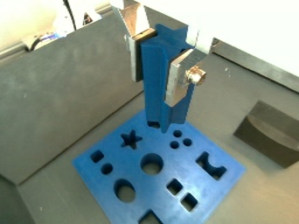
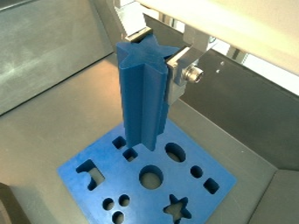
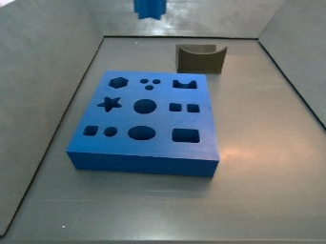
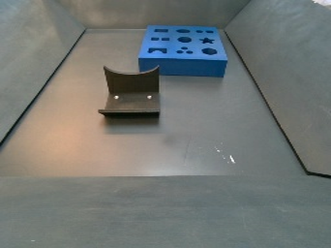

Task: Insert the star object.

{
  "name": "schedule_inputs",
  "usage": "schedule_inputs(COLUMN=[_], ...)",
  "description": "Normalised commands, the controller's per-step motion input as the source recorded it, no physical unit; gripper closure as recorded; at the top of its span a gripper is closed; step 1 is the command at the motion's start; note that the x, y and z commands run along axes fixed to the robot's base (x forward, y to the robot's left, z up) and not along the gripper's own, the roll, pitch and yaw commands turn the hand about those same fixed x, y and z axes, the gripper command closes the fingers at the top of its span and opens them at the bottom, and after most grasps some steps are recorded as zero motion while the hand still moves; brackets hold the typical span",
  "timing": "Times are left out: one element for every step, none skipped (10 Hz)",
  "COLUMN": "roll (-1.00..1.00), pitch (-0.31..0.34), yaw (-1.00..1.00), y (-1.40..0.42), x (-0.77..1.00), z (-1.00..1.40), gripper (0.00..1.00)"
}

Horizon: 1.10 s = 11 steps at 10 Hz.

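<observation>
My gripper (image 1: 162,74) is shut on the star object (image 1: 163,87), a tall blue peg held upright between the silver fingers (image 1: 179,80). Its star-shaped end shows in a wrist view (image 2: 146,57). The peg hangs above the blue holed block (image 1: 222,179), and its lower end looks over the block's edge, apart from the star hole (image 1: 131,137). In a side view only the peg's lower end (image 3: 149,8) shows, high above and behind the block (image 3: 166,122) with its star hole (image 3: 111,102). The other side view shows the block (image 4: 185,70) but not the gripper.
A dark grey curved piece (image 3: 200,58) stands on the floor beside the block; it also shows in a side view (image 4: 131,94) and a wrist view (image 1: 271,133). Grey walls (image 3: 51,57) slope up round the floor on all sides.
</observation>
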Motion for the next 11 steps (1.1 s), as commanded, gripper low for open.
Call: schedule_inputs(roll=[0.00, 0.00, -0.03, -0.08, -0.14, -0.14, -0.10, -0.13, -0.10, 0.00, 0.00], pitch=[-0.007, -0.004, -0.009, -0.020, 0.000, 0.000, 0.000, -0.019, -0.091, -0.021, 0.000], yaw=[-0.06, -0.01, 0.00, -0.07, -0.59, -0.81, -0.81, -0.72, -0.76, -0.91, -0.97], y=[0.00, 0.00, 0.00, 0.00, 0.00, 0.02, 0.02, 0.00, 0.00, 0.00, 0.00], x=[-0.21, -0.19, -0.19, -0.26, -0.33, -0.33, -0.36, -0.43, -0.44, -0.29, -0.19], z=[-1.00, -1.00, -1.00, -1.00, -0.89, -0.82, -0.73, -0.65, -0.57, -0.33, -0.23], gripper=[1.00, 1.00, 1.00, 1.00, 1.00, 1.00, 1.00, 1.00, 1.00, 1.00, 1.00])
